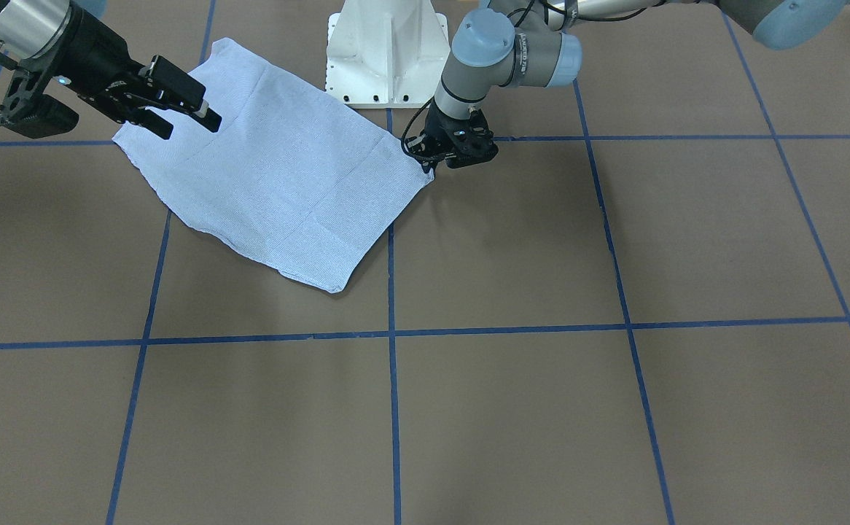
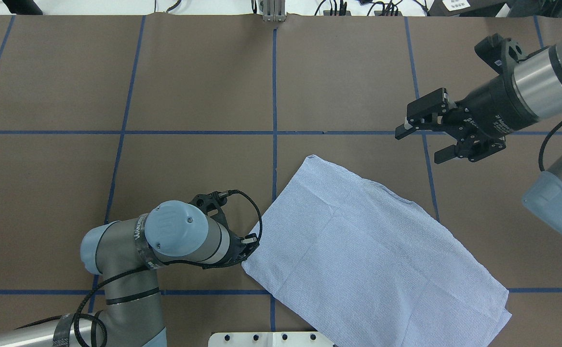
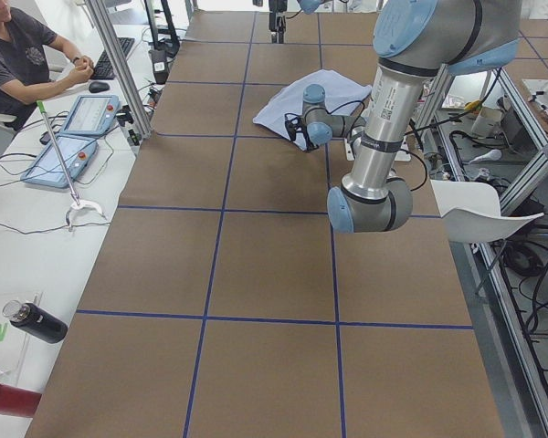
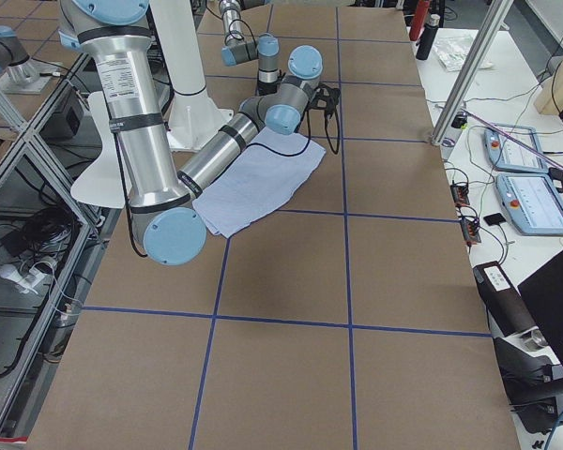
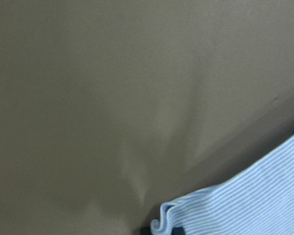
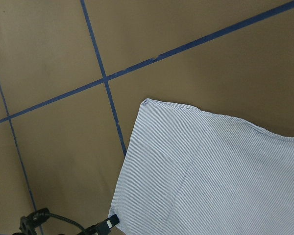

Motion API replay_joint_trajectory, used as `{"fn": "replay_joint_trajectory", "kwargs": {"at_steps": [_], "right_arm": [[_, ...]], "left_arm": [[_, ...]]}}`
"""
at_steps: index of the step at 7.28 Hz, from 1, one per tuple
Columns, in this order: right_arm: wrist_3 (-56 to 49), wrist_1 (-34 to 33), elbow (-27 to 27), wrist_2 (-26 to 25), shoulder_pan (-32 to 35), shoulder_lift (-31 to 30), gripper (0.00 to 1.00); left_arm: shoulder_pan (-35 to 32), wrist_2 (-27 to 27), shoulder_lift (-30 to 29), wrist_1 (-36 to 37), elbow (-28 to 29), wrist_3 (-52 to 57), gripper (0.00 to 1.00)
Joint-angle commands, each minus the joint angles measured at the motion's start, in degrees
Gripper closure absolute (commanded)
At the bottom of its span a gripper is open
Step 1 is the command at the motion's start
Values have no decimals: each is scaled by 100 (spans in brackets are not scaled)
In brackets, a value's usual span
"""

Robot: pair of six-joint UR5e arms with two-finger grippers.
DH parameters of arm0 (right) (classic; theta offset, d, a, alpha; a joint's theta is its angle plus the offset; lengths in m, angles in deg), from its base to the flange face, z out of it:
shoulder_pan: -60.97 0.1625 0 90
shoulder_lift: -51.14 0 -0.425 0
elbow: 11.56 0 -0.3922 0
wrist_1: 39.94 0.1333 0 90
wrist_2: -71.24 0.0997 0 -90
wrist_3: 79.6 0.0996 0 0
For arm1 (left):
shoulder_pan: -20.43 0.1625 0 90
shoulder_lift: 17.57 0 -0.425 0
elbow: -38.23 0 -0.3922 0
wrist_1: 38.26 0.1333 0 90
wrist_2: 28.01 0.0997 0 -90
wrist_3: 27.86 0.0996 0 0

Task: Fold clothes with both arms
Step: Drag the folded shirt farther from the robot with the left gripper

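Table (image 1: pixel 614 408) brown, blue tape grid (image 1: pixel 391 292) | cloth (image 1: pixel 279 175) flat (unfolded) | person (image 3: pixel 18 55) seated nearby

My table (image 1: pixel 512 423) is big and brown, with blue tape lines (image 1: pixel 391 408) making squares on it. Beside it is a long white desk (image 3: pixel 18 265) with two blue-and-white screens (image 3: pixel 59 162) and a black bottle (image 3: pixel 35 321). A person (image 3: pixel 18 55) sits there. A shiny metal post (image 4: pixel 469 70) stands by the edge.

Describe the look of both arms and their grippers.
Grey tubular left arm and right arm, light blue joint caps, silver segments. Black two-finger left gripper and right gripper. A black cable loops at the left wrist; white lettering on the right gripper body.
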State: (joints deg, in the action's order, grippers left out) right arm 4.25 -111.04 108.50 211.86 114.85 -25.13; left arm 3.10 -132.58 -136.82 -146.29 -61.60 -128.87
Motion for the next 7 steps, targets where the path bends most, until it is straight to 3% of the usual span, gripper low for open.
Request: {"fn": "replay_joint_trajectory", "kwargs": {"at_steps": [1,5,7], "right_arm": [[0,0,0,9,17,-3,0],[0,9,44,9,131,-3,0],[0,9,53,9,149,-3,0]], "left_arm": [[-51,-19,-10,28,-72,-6,100],[-1111,-11,-220,72,234,308,100],[-1727,24,-902,55,1240,730,100]]}}
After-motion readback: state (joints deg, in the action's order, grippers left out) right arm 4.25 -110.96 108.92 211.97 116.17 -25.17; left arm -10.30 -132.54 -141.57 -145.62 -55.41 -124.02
